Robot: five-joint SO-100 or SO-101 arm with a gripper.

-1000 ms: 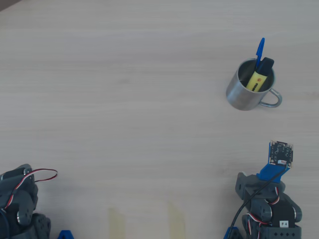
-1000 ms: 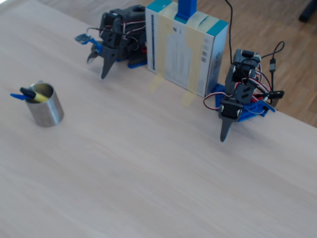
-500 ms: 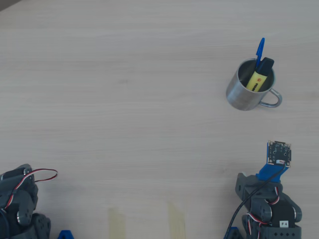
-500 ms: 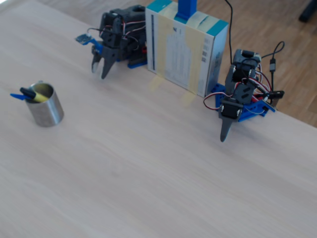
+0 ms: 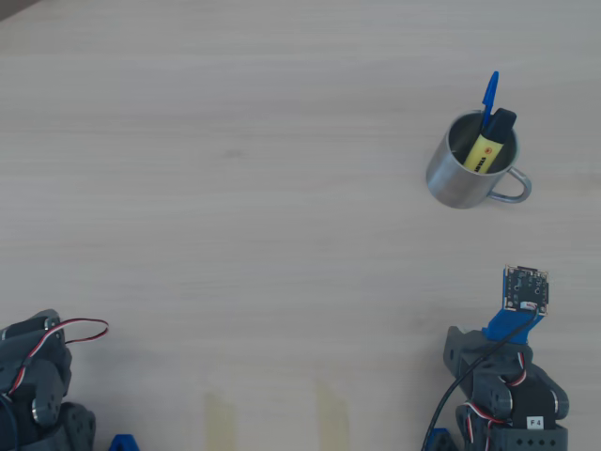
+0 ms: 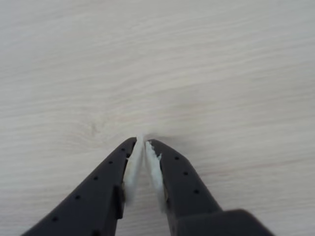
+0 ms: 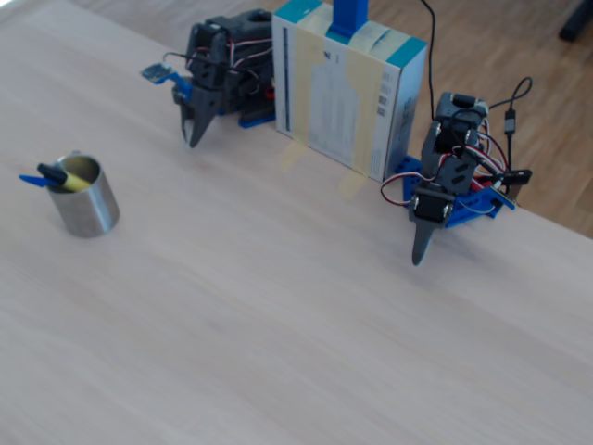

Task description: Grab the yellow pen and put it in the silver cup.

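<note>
The pale wood-grain table (image 5: 235,188) is mostly bare, which leaves the arm free room to work. At its far edge in the fixed view stands a white and teal cardboard box (image 7: 347,88) carrying a blue post, probably the mount for the overhead camera; strips of tape at its foot seem to hold it down. Two small servo arms sit on either side of it. The one on the left in the fixed view, folded back near its base, carries the gripper (image 7: 193,130), whose tips point down at the table. In the wrist view the gripper (image 6: 143,147) shows its jaws brought together, tips all but touching, with nothing between them and only bare table beneath.

The silver cup (image 5: 467,172) stands upright, well apart from the arm, handle toward the lower right in the overhead view. The yellow pen (image 5: 487,148) already leans inside it, black cap up against the rim, beside a thin blue pen (image 5: 488,99). Judging by this, the task looks finished and the arm is parked.
</note>
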